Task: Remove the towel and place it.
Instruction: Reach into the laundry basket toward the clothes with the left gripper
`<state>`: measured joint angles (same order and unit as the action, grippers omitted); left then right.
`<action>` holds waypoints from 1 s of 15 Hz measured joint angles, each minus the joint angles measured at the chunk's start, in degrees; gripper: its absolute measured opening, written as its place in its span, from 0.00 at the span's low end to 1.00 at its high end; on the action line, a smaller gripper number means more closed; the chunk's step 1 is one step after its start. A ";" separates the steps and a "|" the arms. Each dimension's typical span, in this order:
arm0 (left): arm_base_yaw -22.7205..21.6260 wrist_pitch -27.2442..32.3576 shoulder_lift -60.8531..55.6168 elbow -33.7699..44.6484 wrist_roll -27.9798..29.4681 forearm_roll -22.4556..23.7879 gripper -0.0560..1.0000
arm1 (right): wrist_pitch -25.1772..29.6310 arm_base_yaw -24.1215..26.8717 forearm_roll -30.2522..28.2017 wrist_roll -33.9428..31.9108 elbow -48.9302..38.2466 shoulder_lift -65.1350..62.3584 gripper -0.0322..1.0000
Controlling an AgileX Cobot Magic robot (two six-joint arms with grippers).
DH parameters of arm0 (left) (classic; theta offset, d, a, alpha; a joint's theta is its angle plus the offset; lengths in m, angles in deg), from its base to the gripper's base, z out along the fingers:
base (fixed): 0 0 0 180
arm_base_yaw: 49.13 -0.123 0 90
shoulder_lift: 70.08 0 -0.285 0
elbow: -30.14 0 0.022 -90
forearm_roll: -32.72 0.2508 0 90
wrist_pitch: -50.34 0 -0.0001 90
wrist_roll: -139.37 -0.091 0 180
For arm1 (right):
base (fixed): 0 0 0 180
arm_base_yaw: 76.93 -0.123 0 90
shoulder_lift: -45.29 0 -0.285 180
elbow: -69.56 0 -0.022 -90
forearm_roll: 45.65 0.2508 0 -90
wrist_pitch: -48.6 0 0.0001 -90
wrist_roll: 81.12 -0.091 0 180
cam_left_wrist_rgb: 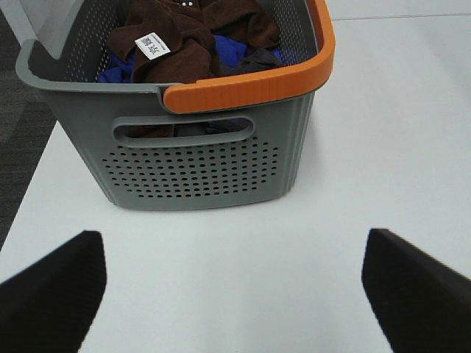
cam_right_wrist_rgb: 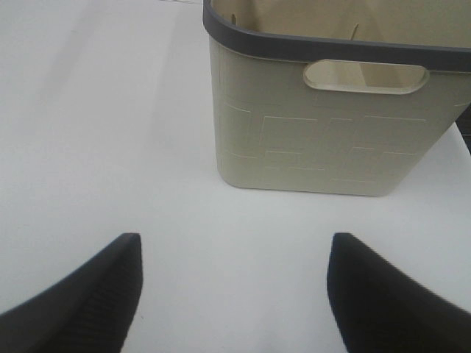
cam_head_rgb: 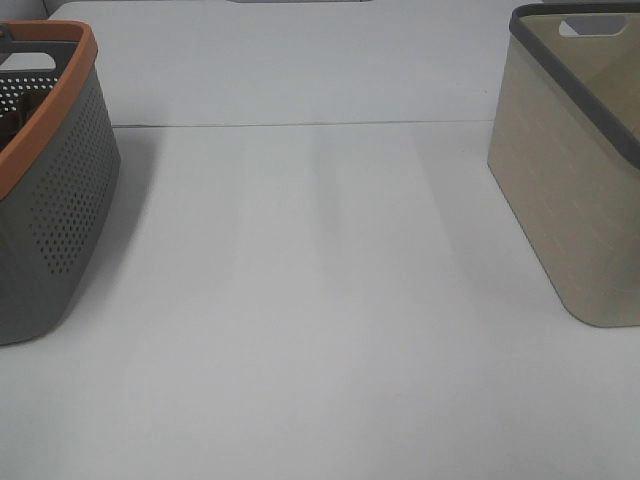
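The dark brown soft cloth towel (cam_left_wrist_rgb: pixel 184 37) lies bunched inside the grey perforated plastic basket with an orange rim (cam_left_wrist_rgb: pixel 199 169), at the left edge of the high view. Its white label (cam_left_wrist_rgb: pixel 152 45) faces up, and no long axis can be told. The left tool (cam_left_wrist_rgb: pixel 232 243), spread and empty, hovers over the white tabletop (cam_left_wrist_rgb: pixel 383 132) before the basket, apart from the towel. The right tool (cam_right_wrist_rgb: pixel 235 243), likewise spread, faces the beige basket with a dark grey rim (cam_right_wrist_rgb: pixel 324 147), upper right.

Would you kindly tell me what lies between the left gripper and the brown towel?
In the left wrist view, a strip of bare white table, then the grey basket, its perforated wall and orange rim; the towel lies inside.
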<state>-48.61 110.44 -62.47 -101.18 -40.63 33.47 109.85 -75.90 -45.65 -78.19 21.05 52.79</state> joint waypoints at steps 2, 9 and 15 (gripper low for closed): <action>0.00 0.00 0.00 0.00 0.00 0.00 0.90 | 0.00 0.00 0.00 0.00 0.00 0.00 0.69; 0.00 0.00 0.00 0.00 0.00 0.00 0.90 | 0.00 0.00 0.00 0.00 0.00 0.00 0.69; 0.00 0.00 0.00 0.00 0.00 0.00 0.90 | 0.00 0.00 0.00 0.00 0.00 0.00 0.69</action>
<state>-48.61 110.44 -62.47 -101.18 -40.63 33.47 109.85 -75.90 -45.65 -78.19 21.05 52.79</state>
